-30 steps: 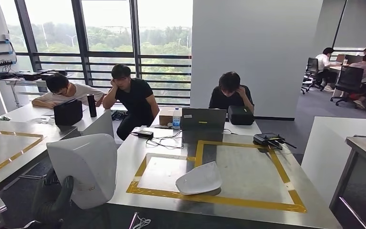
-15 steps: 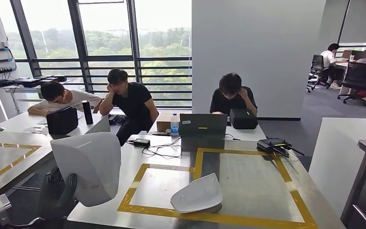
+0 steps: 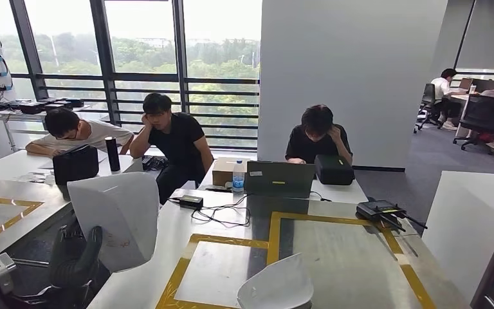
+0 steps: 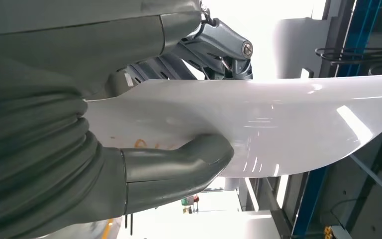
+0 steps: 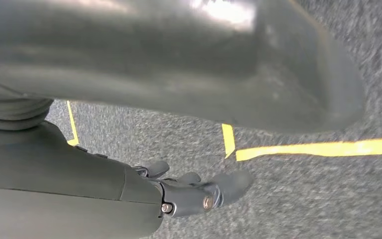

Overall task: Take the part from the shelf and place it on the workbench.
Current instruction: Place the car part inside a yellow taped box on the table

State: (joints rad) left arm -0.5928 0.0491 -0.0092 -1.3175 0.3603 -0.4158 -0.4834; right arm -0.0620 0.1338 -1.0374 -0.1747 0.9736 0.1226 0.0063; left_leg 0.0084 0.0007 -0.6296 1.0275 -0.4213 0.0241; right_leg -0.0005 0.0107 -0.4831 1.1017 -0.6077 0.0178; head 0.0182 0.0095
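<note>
My left hand [image 3: 74,257] grips a large white curved part [image 3: 112,219] by its lower edge and holds it upright, left of the workbench [image 3: 341,257]. In the left wrist view the thumb [image 4: 179,162] presses on the part's [image 4: 278,124] glossy surface with darker fingers behind it. A second white curved part [image 3: 276,286] lies on the bench's near edge inside a yellow tape frame. My right hand [image 5: 199,191] hangs over grey carpet with its fingers loose and nothing in them.
At the bench's far end stand a laptop [image 3: 278,178], a water bottle [image 3: 238,176], a cardboard box [image 3: 222,172], cables [image 3: 215,209] and a black device with antennas [image 3: 379,210]. Three people sit behind it. A second taped table [image 3: 0,212] lies to the left.
The whole view has shifted: the camera moved forward, so the bench and the part lying on it sit lower in the picture. My left hand still holds the white part.
</note>
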